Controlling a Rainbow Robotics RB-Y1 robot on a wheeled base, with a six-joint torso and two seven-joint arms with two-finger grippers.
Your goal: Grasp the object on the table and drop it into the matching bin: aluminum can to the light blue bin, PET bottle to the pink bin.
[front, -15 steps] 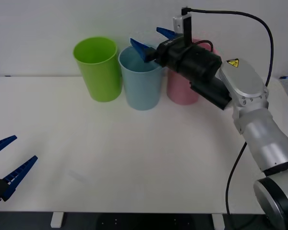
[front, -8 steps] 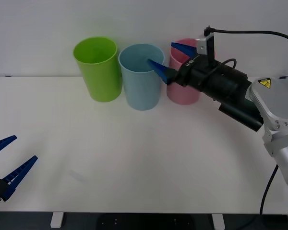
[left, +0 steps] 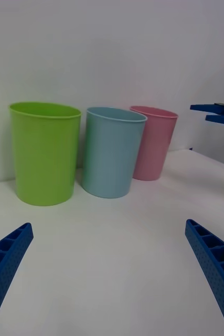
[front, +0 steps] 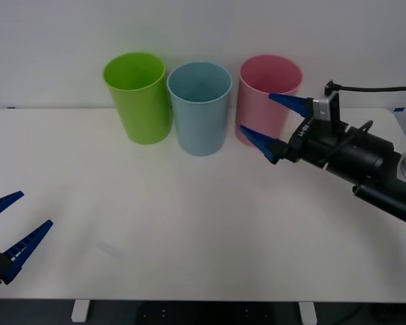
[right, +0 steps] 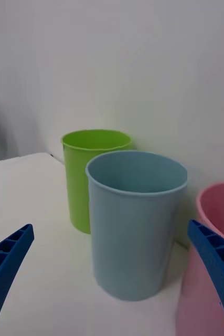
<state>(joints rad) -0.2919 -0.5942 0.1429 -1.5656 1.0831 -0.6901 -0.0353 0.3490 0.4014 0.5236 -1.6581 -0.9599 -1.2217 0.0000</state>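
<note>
Three bins stand in a row along the far edge of the worktop (front: 189, 223), close beside one another: the lime green bin (front: 138, 97) at the left, the light blue bin (front: 200, 107) in the middle and the pink bin (front: 269, 95) at the right. The right gripper (front: 272, 122) hangs over the worktop just before the pink bin, reaching in from the right side with its fingers (front: 259, 142) spread wide apart. The left gripper (front: 7, 233) sits at the near left corner, well apart from the bins, its fingers likewise spread.
</note>
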